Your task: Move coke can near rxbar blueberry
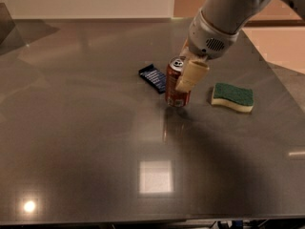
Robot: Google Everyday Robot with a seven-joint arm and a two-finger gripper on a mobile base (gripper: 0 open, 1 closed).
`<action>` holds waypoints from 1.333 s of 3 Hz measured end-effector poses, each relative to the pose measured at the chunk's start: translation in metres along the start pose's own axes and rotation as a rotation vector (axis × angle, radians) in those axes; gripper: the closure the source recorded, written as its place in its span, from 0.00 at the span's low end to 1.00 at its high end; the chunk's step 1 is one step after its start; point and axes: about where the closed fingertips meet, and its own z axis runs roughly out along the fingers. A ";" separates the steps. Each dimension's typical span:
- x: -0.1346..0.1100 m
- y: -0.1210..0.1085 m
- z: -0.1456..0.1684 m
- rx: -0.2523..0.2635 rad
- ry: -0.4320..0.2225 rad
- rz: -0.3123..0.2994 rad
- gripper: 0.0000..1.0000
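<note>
The gripper (pixel 184 78), fingers clamped round the coke can (pixel 174 90), holds it just beside the rxbar blueberry (pixel 153 77) at its ten o'clock; seemingly only lowering and release remain.

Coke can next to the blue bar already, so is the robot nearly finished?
Nearly. The coke can is held above the table close beside the rxbar blueberry, just to its right, so the move itself looks done. The hand, at the can left of the sponge, grips it. Left: set the can down, let go and pull away.
</note>
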 end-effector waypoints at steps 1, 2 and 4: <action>0.000 -0.026 0.015 -0.005 -0.001 0.034 1.00; 0.003 -0.043 0.029 -0.027 -0.001 0.061 0.83; 0.002 -0.055 0.048 -0.069 -0.017 0.094 0.36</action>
